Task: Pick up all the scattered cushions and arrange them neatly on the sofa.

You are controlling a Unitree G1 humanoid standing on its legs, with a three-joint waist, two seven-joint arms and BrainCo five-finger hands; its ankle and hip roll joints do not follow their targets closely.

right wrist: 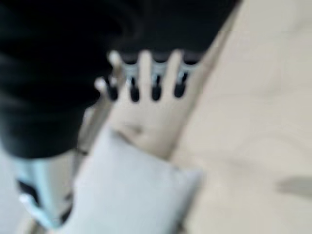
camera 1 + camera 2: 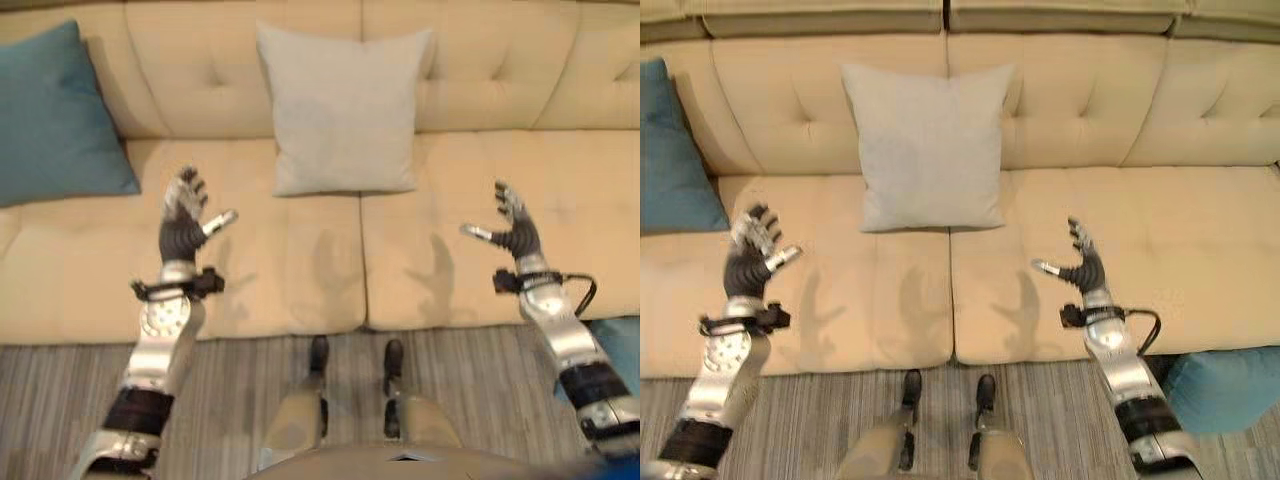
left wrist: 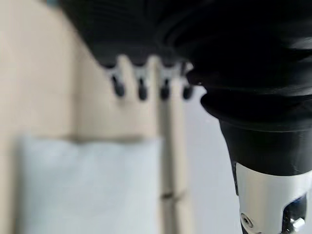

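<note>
Your pale grey cushion [image 2: 930,145] stands upright against the backrest of the cream sofa [image 2: 1200,250], square and smooth, its lower edge resting on the seat right over the seam between the two seat cushions. A teal cushion [image 2: 55,115] leans against the backrest at the robot's left end of the sofa, well apart from the grey one. You can also see another teal cushion [image 2: 1225,385] down on the striped grey floor [image 2: 250,385], beside the right forearm and just in front of the sofa's front edge. Nothing lies on the seat between the hands and the grey cushion. Your left hand [image 2: 183,228] hovers above the left seat cushion with fingers spread wide and thumb out, holding nothing; the grey cushion sits ahead of it and toward the robot's right. Your right hand [image 2: 1082,263] hovers above the seat on the other side of the seam, fingers likewise wide and empty, with the grey cushion ahead and toward the robot's left. The grey cushion lies roughly between the two hands, touched by neither.
</note>
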